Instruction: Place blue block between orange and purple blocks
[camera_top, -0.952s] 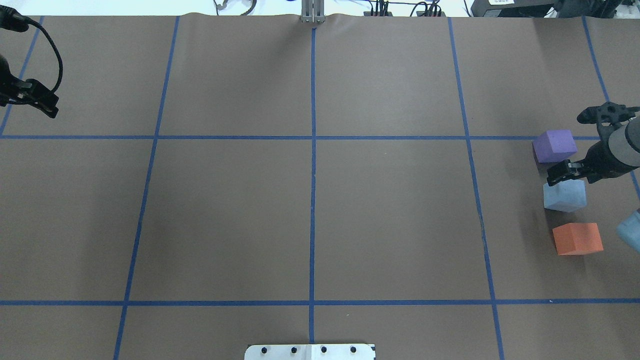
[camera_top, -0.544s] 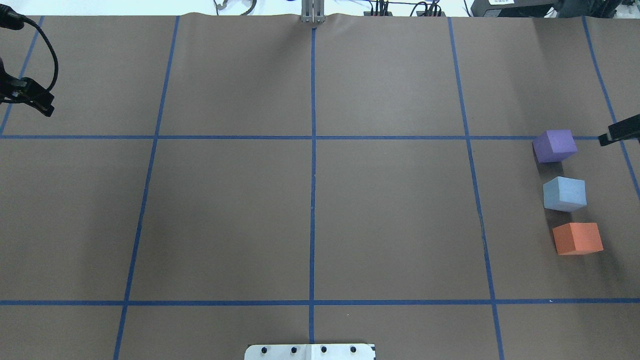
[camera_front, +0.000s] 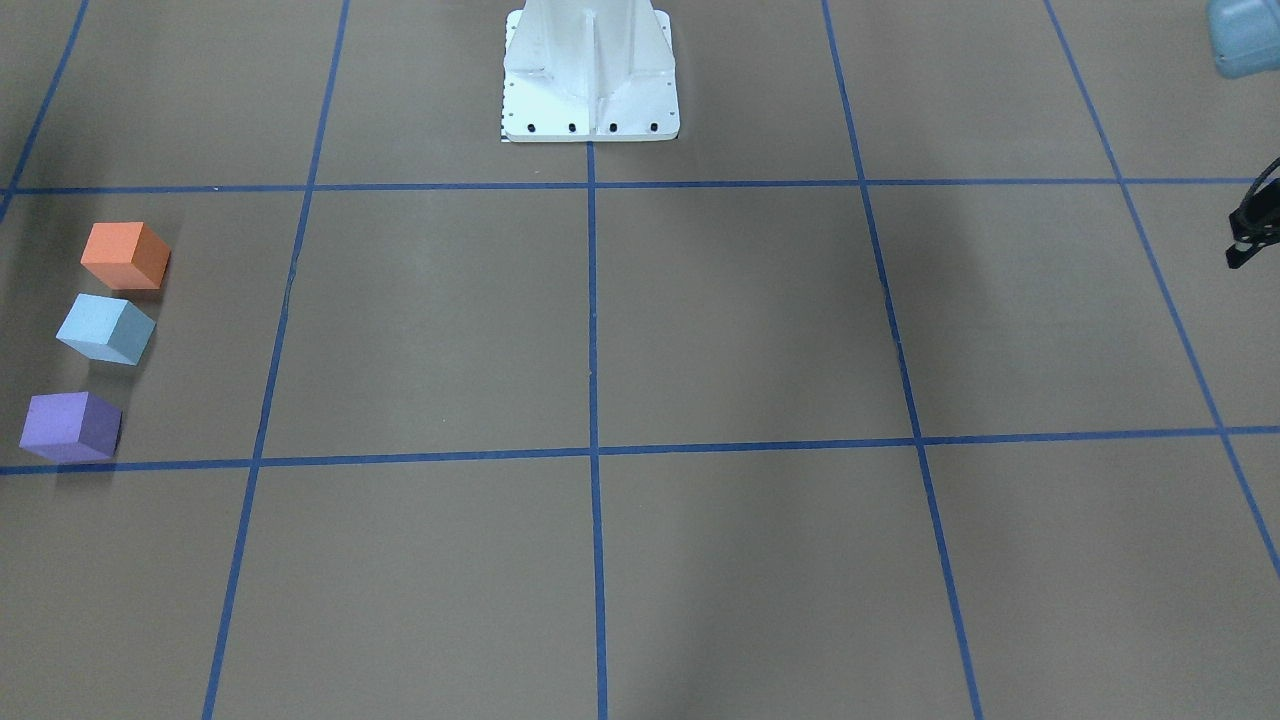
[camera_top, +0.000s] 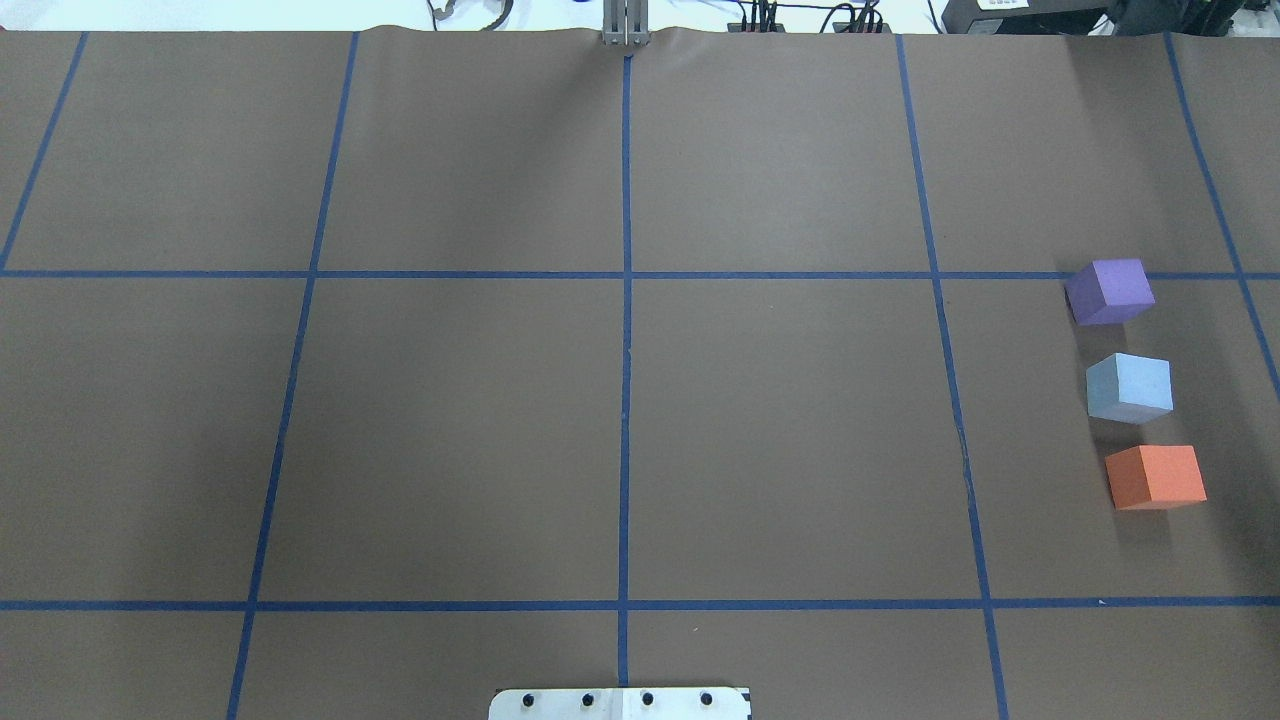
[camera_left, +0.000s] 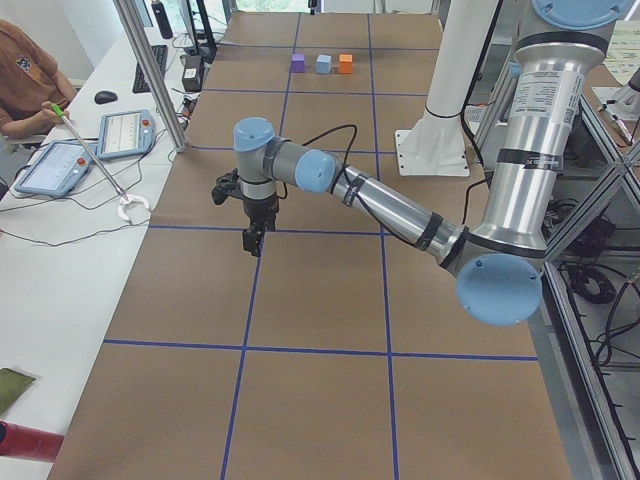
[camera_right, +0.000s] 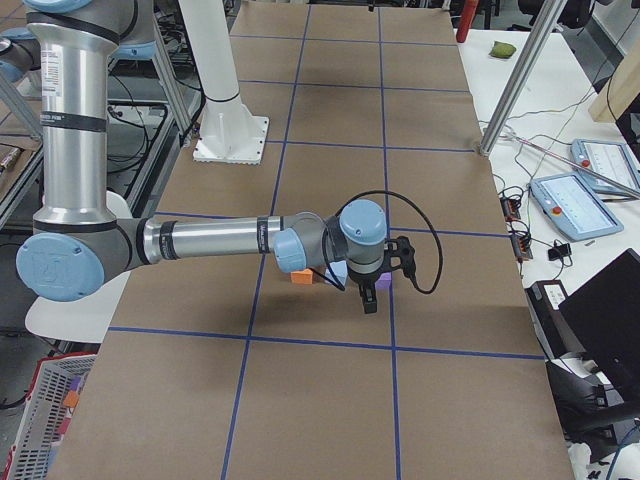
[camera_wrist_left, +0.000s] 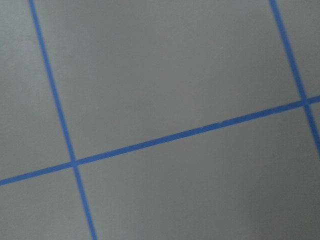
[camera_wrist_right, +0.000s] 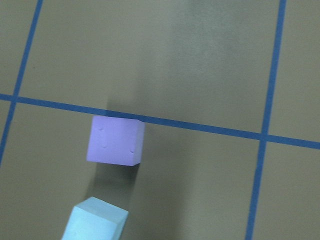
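The light blue block (camera_top: 1130, 387) stands on the table between the purple block (camera_top: 1110, 291) and the orange block (camera_top: 1155, 477), in one row at the right side with small gaps. The front view shows the same row: orange (camera_front: 125, 255), blue (camera_front: 105, 328), purple (camera_front: 70, 427). The right wrist view looks down on the purple block (camera_wrist_right: 115, 141) and a corner of the blue block (camera_wrist_right: 95, 225). My right gripper (camera_right: 368, 298) hangs above the table beside the blocks; I cannot tell if it is open. My left gripper (camera_left: 252, 240) hangs over bare table far away; it is open.
The robot's white base plate (camera_top: 620, 703) sits at the near middle edge. Blue tape lines divide the brown table (camera_top: 620, 400) into squares. An operator and tablets are beyond the table's far edge (camera_left: 60, 150).
My right gripper has pulled back from over the blue block and left the overhead view to the right. My left gripper has left it to the left. The blocks have not moved.
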